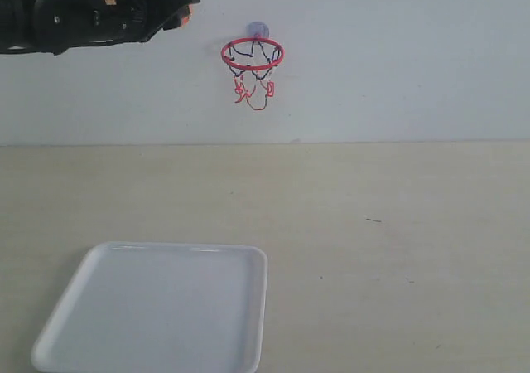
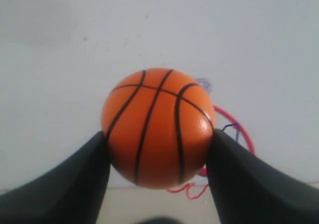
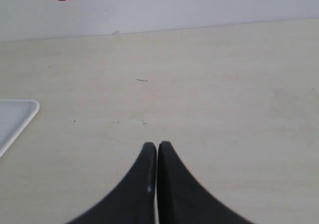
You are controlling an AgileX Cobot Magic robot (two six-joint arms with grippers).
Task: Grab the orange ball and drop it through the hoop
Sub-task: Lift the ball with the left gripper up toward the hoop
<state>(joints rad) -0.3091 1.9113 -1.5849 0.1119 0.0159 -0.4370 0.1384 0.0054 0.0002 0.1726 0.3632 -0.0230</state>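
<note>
The orange ball with black seam lines fills the middle of the left wrist view, pinched between the two black fingers of my left gripper, which is shut on it. In the exterior view only a sliver of the ball shows under the gripper, high at the upper left. The hoop, red ring with dark-and-red net and a round suction cup, hangs on the white wall just to the right of and slightly below that gripper. Part of its ring shows behind the ball. My right gripper is shut and empty above the table.
A white square tray lies on the beige table at the front left; its corner also shows in the right wrist view. The white wall rises along the table's far edge.
</note>
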